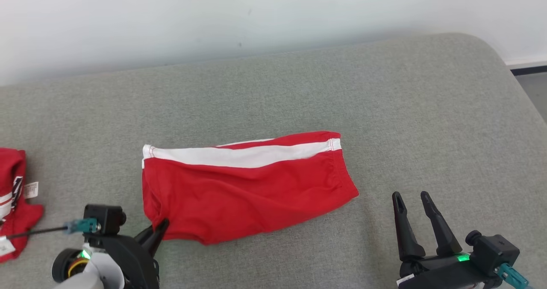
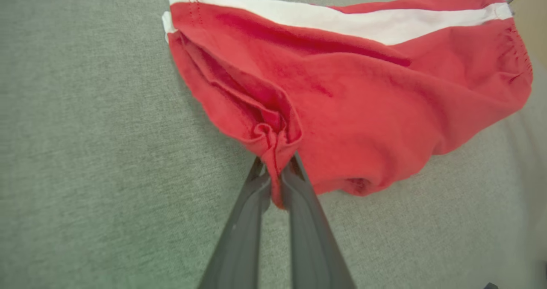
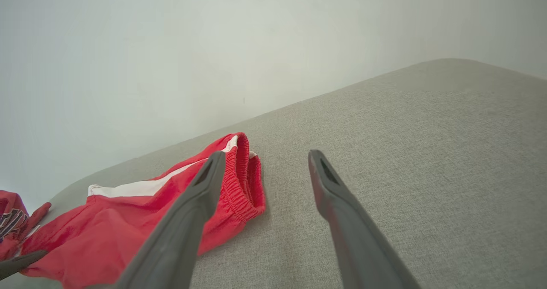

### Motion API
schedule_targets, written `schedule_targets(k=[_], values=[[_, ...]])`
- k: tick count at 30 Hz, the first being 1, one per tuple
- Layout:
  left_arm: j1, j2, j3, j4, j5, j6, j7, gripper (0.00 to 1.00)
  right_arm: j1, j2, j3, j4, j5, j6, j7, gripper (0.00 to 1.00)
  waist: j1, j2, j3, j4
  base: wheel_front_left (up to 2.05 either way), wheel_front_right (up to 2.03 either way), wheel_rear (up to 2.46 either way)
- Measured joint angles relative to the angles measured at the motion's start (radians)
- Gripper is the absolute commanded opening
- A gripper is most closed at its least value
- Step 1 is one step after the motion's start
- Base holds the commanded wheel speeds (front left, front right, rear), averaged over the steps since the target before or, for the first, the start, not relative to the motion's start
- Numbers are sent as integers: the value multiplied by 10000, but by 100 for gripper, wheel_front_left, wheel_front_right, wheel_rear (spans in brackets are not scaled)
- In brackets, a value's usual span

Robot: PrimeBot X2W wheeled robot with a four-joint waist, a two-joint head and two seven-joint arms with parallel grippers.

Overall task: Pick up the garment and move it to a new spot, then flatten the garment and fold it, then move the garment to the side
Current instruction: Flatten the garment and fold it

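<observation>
We are pinching the red garment (image 1: 248,190) with our left gripper (image 1: 160,227) at its near left corner, where the cloth is bunching into a small fold. In the left wrist view the two dark fingers (image 2: 299,203) of that gripper (image 2: 277,169) are lying almost together, with a narrow ridge of red fabric squeezed between them and the rest of the garment (image 2: 363,109) spreading away beyond the tips. The garment is lying folded in the middle of the grey fabric-covered surface (image 1: 427,109), its white stripe (image 1: 243,155) running along the far edge and its gathered waistband (image 1: 344,173) pointing to our right.

We are holding our right gripper (image 1: 412,197) just off the garment's right end, apart from the cloth, jaws spread wide and gripping nothing. In the right wrist view that gripper (image 3: 266,153) is pointing along the surface, the waistband end of the garment (image 3: 239,182) showing past its left finger.

A second red garment (image 1: 13,203) with white tags is lying at the far left of the surface, well apart from the first.
</observation>
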Motion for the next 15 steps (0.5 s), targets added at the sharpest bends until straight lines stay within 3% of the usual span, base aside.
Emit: schedule_targets(k=[1, 3, 4, 10, 15], values=[[86, -33, 6, 25, -12, 52, -71, 4, -1, -4, -8, 15, -29, 0, 10, 100, 0, 0, -22, 30, 0, 0, 0], [255, -136, 27, 109, -63, 111, -232, 89, -10, -35, 0, 25, -36, 0, 52, 100, 0, 1, -67, 87, 0, 0, 0], [316, -188, 38, 140, -104, 127, -314, 100, -14, -59, -6, 29, -36, 0, 58, 100, -1, 1, -88, 117, 0, 0, 0], [360, -198, 499, 301, 79, 282, -1313, 100, -155, -134, -12, -79, -82, 0, 94, 100, 0, 1, -197, 343, 0, 0, 0], [283, -144, 1386, 265, 811, 696, -1762, 100, -429, -219, -40, -161, -205, 0, 144, 100, 0, 1, -279, 570, 0, 0, 0]])
